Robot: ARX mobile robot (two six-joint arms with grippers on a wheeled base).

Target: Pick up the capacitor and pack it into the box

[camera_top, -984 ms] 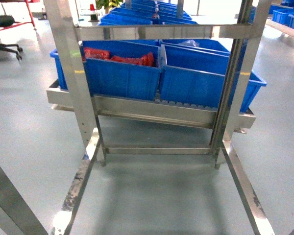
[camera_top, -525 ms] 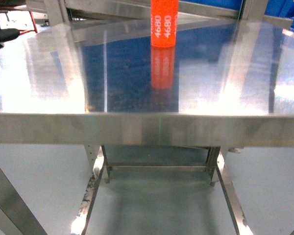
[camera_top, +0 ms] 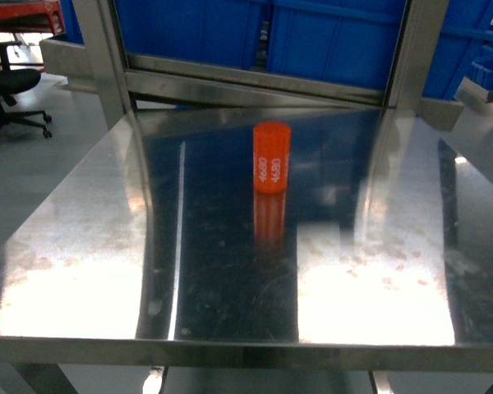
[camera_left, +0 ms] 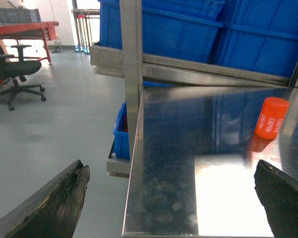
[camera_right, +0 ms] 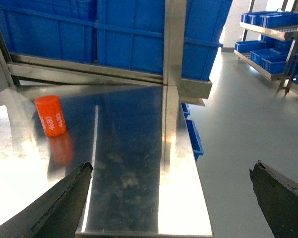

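Nearest the robot, both grippers are spread wide and empty. The left gripper [camera_left: 169, 198] shows its two dark fingers at the bottom corners of the left wrist view, over the near left edge of the steel table [camera_top: 82, 271]. The right gripper [camera_right: 171, 198] shows the same wide gap in its own view, over the table's near right edge.

Farther in, the capacitor [camera_top: 272, 158] stands upright on the table's dark reflective middle strip, towards the far side. Its flat top faces up and its white "4680" lettering faces the robot. Nothing touches it, and both grippers are well apart from it.

Behind the capacitor, past the table's far edge, blue bins [camera_top: 337, 37] sit on a sloped steel rack.

The box is in none of the views. By my reading the task is at the approach, before any pick. The next move calls for one arm to reach forward, straddle the capacitor's sides and close on it.
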